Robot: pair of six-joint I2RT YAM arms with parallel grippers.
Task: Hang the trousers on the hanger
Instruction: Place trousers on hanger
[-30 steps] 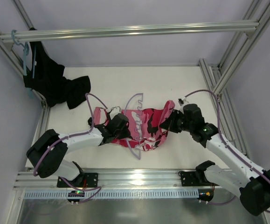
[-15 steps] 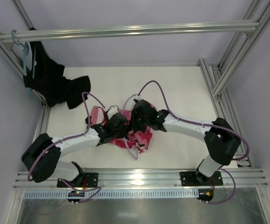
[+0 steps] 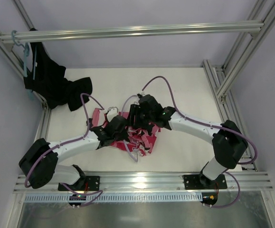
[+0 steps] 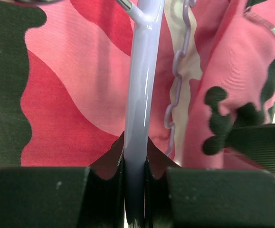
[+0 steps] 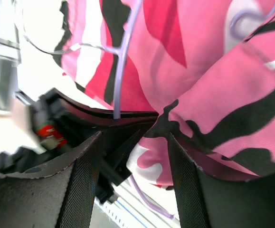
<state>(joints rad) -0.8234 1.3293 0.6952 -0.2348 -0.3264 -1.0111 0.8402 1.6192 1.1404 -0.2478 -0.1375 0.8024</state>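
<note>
The trousers (image 3: 144,140), in pink, crimson, white and black camouflage, lie bunched on the table between both arms. The pale lilac hanger (image 3: 131,153) sticks out from under them toward the near edge. My left gripper (image 3: 119,129) is shut on the hanger's thick bar (image 4: 142,95), which runs up over the cloth (image 4: 71,95). My right gripper (image 3: 133,118) hovers right beside it, over the folded fabric (image 5: 213,95). Its jaws (image 5: 135,175) stand wide apart, with a loose fold hanging between the fingers (image 5: 82,185). A thin hanger rod (image 5: 120,71) crosses the print.
A plain black garment (image 3: 56,88) hangs on a teal hanger (image 3: 25,54) from the aluminium rail (image 3: 128,31) at the back left and spills onto the table. Frame posts (image 3: 222,80) border the right side. Cables loop above both wrists.
My right arm swung left with the trouser end, folding the cloth over the hanger toward my left gripper, then opened its jaws. The left gripper kept its hold and barely moved.
</note>
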